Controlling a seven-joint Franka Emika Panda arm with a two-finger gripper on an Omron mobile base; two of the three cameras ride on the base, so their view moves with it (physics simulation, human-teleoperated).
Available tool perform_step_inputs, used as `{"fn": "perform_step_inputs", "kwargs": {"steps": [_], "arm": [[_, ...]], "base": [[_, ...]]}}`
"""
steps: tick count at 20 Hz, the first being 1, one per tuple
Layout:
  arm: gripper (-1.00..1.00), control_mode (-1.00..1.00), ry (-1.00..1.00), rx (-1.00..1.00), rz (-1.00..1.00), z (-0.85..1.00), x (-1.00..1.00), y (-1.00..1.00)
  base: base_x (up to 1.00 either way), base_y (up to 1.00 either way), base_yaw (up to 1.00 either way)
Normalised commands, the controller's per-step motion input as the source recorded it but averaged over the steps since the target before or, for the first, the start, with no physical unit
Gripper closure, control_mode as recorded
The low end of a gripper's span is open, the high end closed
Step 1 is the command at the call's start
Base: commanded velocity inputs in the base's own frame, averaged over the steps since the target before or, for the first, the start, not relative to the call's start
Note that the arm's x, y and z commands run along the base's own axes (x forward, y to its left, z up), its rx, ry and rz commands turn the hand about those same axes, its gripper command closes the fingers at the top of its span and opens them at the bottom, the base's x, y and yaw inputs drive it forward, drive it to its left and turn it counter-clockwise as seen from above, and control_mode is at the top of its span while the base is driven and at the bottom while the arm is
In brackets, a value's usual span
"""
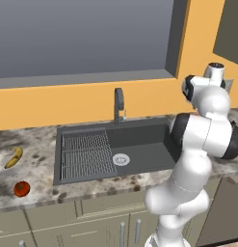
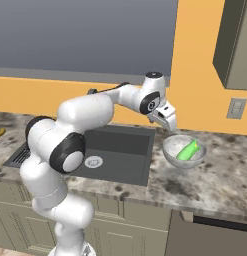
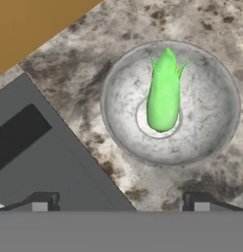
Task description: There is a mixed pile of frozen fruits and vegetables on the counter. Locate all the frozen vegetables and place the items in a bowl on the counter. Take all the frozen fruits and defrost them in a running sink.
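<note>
The end effector [image 2: 169, 126] hangs empty, fingers apart, just beside the bowl [image 2: 171, 150]; the tomato [image 1: 21, 188] lies far across the sink [image 1: 139, 159], on the bench's opposite end.

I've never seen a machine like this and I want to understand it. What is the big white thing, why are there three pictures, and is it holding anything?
The white thing is a robot arm in a pretend, computer-drawn kitchen. Two pictures come from cameras behind it, one to its left and one to its right. The third looks down from its hand. Its gripper is open and holds nothing. Just beneath it, a glassy bowl sits on the speckled counter with a light-green vegetable lying inside. Beside the bowl is a dark sink with a faucet. On the sink's far side lie a yellow banana and a red tomato.
</note>
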Motion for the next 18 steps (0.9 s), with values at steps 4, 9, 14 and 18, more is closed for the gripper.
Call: {"fn": "perform_step_inputs", "kwargs": {"steps": [4,9,14,18], "arm": [[-1.00,-1.00,0.02,0.06,0.03,0.22,-0.18,0.53],[-1.00,-1.00,0.01,0.02,0.05,0.06,-0.21,0.61],[-1.00,-1.00,0.00,0.00,0.06,0.00,-0.25,0.67],[-1.00,-1.00,0.02,0.00,0.04,0.01,-0.28,0.67]], "base": [[0.00,0.00,0.00],[0.00,0.00,0.00],[0.00,0.00,0.00],[0.00,0.00,0.00]]}}
